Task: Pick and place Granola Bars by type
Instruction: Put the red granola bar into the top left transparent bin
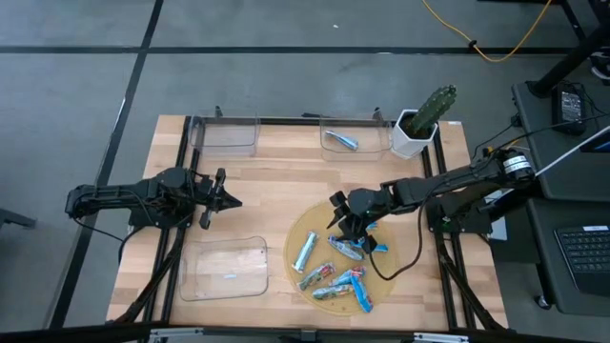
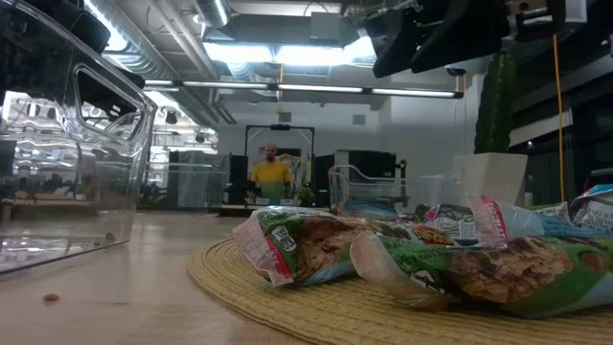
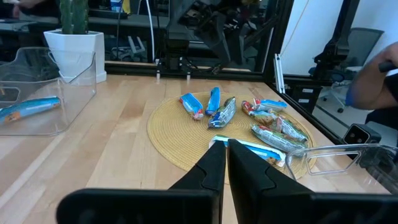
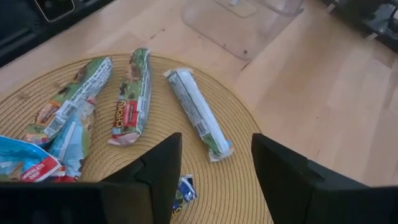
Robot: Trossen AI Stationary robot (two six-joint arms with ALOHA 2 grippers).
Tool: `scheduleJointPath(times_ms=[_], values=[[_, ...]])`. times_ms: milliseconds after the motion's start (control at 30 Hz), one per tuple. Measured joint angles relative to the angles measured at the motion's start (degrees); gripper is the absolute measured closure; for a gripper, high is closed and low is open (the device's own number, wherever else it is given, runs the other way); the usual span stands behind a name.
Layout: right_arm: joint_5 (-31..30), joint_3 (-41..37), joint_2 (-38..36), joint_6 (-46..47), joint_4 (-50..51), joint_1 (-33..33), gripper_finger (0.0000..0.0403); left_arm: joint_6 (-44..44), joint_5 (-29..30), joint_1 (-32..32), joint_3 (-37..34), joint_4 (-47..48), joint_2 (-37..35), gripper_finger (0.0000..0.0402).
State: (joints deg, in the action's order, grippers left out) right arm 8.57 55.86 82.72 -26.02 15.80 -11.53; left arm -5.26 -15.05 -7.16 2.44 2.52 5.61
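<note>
Several foil-wrapped granola bars lie flat on a round woven mat (image 1: 303, 229): a silver one (image 1: 304, 252), blue ones (image 1: 346, 248) and green/red ones (image 1: 315, 279). One more blue bar (image 1: 340, 141) lies in the far clear tray (image 1: 376, 151). My right gripper (image 1: 345, 226) hangs open above the far side of the mat. In the right wrist view (image 4: 216, 146) the silver bar (image 4: 196, 112) and a green/red bar (image 4: 132, 96) lie just ahead of its fingers, and a blue wrapper end (image 4: 184, 188) shows between them. My left gripper (image 1: 229, 200) is shut and empty, left of the mat.
A clear tray (image 1: 224, 269) sits near the table's front edge, left of the mat, and another (image 1: 226, 133) at the far left. A white pot with a cactus (image 1: 419, 129) stands at the far right corner. Bare wood lies between the arms. A person stands in the room behind (image 2: 271, 175).
</note>
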Motion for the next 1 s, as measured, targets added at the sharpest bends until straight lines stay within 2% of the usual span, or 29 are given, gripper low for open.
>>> scheduleJointPath(times_ms=[233, 500, 1000], values=[[0.53, 0.02, 0.44, -0.12, -0.17, -0.17, 0.0205, 0.0, 0.0, -0.02, -0.02, 0.0, 0.02, 0.0393], [0.6, 0.02, 0.85, -8.79, -0.66, -0.74, 0.0205, 0.0, 0.0, -0.01, 0.0, 0.0, 0.01, 0.0391], [0.6, 0.02, 2.6, -10.49, -2.31, -0.72, 0.0205, 0.0, 0.0, -0.02, -0.02, 0.0, 0.01, 0.0393]])
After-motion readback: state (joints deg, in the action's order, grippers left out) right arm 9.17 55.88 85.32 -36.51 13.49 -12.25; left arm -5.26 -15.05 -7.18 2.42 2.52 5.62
